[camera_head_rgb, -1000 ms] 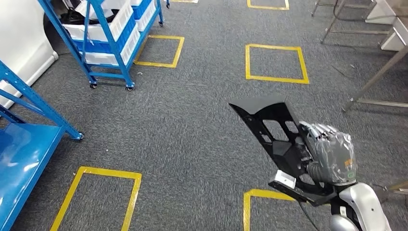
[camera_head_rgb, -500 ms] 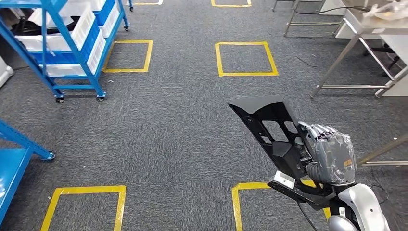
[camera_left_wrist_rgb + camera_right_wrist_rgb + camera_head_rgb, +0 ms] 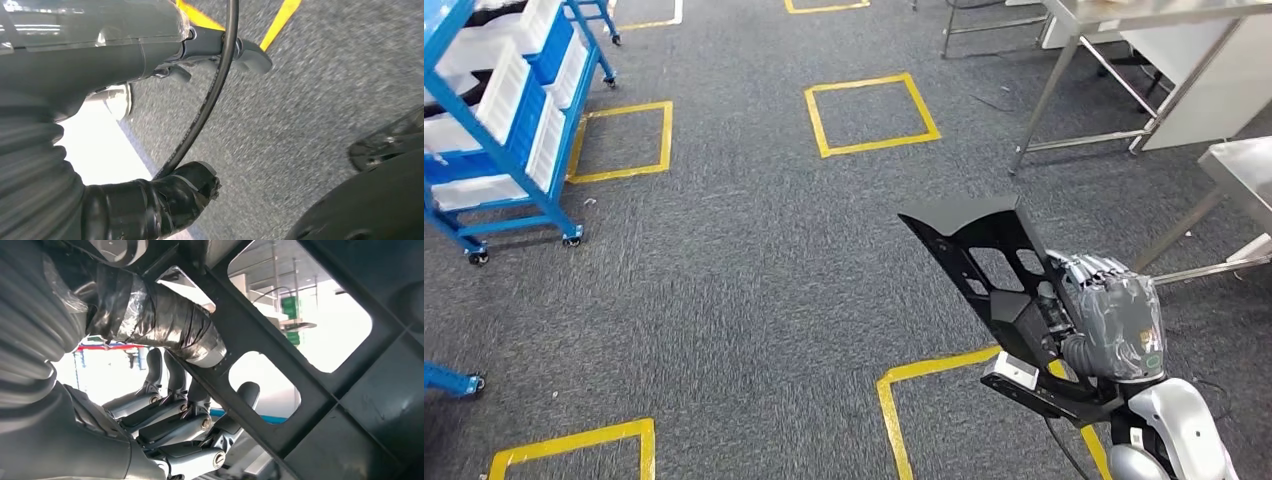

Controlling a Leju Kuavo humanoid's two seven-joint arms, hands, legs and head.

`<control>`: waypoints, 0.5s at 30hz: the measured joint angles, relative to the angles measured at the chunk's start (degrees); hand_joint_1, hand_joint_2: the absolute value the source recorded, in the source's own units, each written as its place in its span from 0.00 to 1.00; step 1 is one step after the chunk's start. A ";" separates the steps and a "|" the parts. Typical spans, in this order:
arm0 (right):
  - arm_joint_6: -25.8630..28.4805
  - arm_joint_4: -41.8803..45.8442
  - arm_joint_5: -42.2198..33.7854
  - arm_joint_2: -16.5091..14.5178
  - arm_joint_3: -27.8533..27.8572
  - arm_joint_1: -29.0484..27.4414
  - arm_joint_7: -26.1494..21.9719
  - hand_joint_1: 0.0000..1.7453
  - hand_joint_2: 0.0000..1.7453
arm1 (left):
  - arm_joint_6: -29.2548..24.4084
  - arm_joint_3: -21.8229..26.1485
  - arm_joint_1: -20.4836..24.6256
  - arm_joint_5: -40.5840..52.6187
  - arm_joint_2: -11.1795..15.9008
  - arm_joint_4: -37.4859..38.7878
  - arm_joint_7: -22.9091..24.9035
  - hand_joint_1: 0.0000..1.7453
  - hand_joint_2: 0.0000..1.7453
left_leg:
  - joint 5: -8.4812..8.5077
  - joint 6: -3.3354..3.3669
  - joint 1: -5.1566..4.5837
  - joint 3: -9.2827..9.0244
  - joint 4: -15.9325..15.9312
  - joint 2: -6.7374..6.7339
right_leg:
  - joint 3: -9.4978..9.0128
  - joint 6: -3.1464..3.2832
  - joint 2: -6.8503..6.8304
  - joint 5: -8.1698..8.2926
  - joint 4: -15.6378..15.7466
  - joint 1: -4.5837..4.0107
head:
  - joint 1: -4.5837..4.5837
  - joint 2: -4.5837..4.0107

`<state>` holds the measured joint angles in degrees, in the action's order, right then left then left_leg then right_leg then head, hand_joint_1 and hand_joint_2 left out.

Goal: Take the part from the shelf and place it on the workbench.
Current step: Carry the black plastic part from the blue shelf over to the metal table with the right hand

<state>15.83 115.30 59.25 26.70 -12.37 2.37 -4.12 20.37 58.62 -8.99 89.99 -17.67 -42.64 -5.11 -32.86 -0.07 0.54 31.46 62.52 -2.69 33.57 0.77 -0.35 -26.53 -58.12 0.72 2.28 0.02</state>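
Right hand (image 3: pixel 1112 322) grips the part (image 3: pixel 994 275), a flat black panel with cut-out windows; in the right wrist view the fingers (image 3: pixel 172 422) wrap one of its ribs and the thumb (image 3: pixel 165 322) presses from the other side. The part is held up in front of the body, tilted, its wide end well above the carpet (image 3: pixel 754 270), and it is not yet on any bench. Steel benches (image 3: pixel 1124 15) stand ahead to the right, well apart from the part. The hold sits near the middle of the panel's long side edge, so the free ends have leverage; a jolt while walking could likely twist it in the fingers or let it slip. A projecting end could also catch a bench leg (image 3: pixel 1039 100) if the robot comes in too close. The left hand (image 3: pixel 150 45) hangs over the carpet with a cable (image 3: pixel 210 95) across it; I cannot tell whether its fingers are spread or curled. The cable might snag.
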 joint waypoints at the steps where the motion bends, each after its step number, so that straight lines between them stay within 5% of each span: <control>1: 0.00 0.02 0.00 -0.01 -0.01 0.09 0.00 1.00 1.00 | -0.04 -0.01 -0.03 0.00 -0.01 0.00 0.00 0.00 1.00 | -1.82 -0.08 0.04 1.90 3.85 1.38 | -0.01 0.23 0.57 -0.01 0.01 -0.05 | 0.00 0.00; 3: -0.01 0.01 0.00 -0.02 -0.04 0.08 0.00 1.00 1.00 | -0.10 -0.02 -0.14 0.00 -0.04 0.00 0.00 0.00 1.00 | -4.06 -0.12 0.07 5.76 10.77 2.31 | 0.02 0.48 1.89 -0.09 -0.16 -0.16 | -0.02 0.00; 4: -0.01 0.00 0.00 -0.03 -0.05 0.06 0.00 1.00 1.00 | -0.11 -0.02 -0.22 0.00 -0.05 0.00 0.00 0.00 1.00 | -3.63 -0.06 0.07 6.67 11.89 2.40 | 0.01 0.52 2.66 -0.16 -0.29 -0.21 | -0.01 0.00; 6: 0.01 0.00 0.00 -0.03 -0.07 0.06 0.01 1.00 1.00 | -0.11 -0.02 -0.35 0.00 -0.05 0.00 0.00 0.00 1.00 | 0.32 0.25 0.07 5.33 7.49 3.05 | -0.06 0.44 4.27 -0.34 -0.61 -0.21 | -0.02 0.00; 8: 0.02 0.00 0.00 -0.03 -0.06 0.11 0.01 1.00 1.00 | -0.11 -0.02 -0.40 0.00 -0.06 -0.01 -0.02 0.00 1.00 | 3.98 0.70 0.18 2.43 0.11 5.58 | 0.05 0.08 5.75 -0.56 -1.02 -0.21 | 0.00 0.00; 10: 0.02 0.00 -0.01 -0.02 -0.03 0.18 0.01 1.00 1.00 | -0.14 -0.02 -0.42 0.00 -0.08 -0.10 -0.08 0.00 1.00 | 4.75 1.06 0.11 1.07 -3.22 7.15 | 0.47 -0.65 7.01 -0.56 -1.24 -0.05 | -0.01 0.00; 12: 0.02 0.01 -0.08 0.01 0.08 0.16 0.08 1.00 1.00 | -0.15 -0.02 -0.39 0.00 -0.10 -0.25 -0.16 0.00 1.00 | 4.90 1.54 -0.03 0.76 -3.80 6.13 | 0.76 -1.52 8.15 -0.35 -1.10 0.23 | -0.02 0.00; 15: 0.02 0.02 -0.17 0.10 0.51 0.21 0.21 1.00 1.00 | -0.13 -0.01 -0.47 0.00 -0.15 -0.40 -0.29 0.00 1.00 | 5.58 2.63 0.11 0.14 -5.20 3.80 | 2.60 -2.33 4.26 -2.82 -4.86 0.08 | 0.07 0.00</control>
<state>15.85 115.32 59.08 26.80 -11.86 2.58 -3.91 20.24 58.61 -9.46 89.99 -17.82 -43.05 -5.40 -27.27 2.56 0.65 31.60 57.32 1.11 36.17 -1.56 3.91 -29.35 -62.99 0.80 2.35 0.02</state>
